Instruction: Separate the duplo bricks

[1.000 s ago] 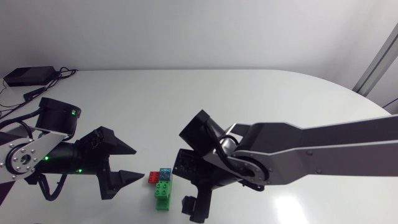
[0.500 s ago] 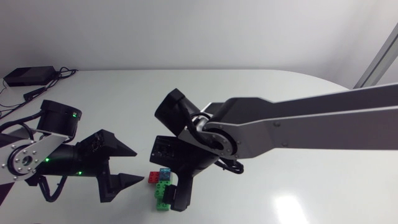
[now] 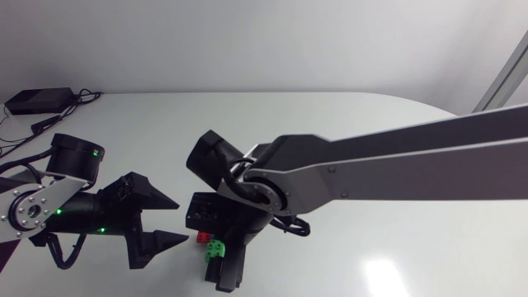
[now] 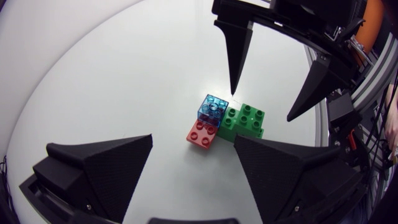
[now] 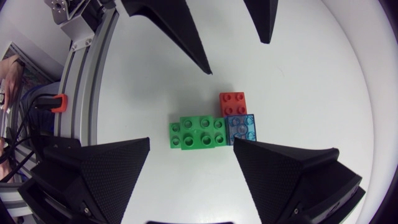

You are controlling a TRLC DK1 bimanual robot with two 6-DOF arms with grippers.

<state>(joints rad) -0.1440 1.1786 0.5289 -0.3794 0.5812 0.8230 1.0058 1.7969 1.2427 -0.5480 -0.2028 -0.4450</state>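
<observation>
Ahead of both parted jaws, duplo bricks [image 4: 225, 120]

Left hand [image 3: 183, 219] and right hand [image 4: 264, 99], fingers spread, flank the brick cluster [image 4: 225, 122] from opposite sides; right arm [image 3: 371, 165] overhangs it. Bare bench [image 3: 346, 115] lies alongside.

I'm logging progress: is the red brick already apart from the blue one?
No, the right wrist view shows the red brick pressed against the blue brick, with no gap between them.
</observation>
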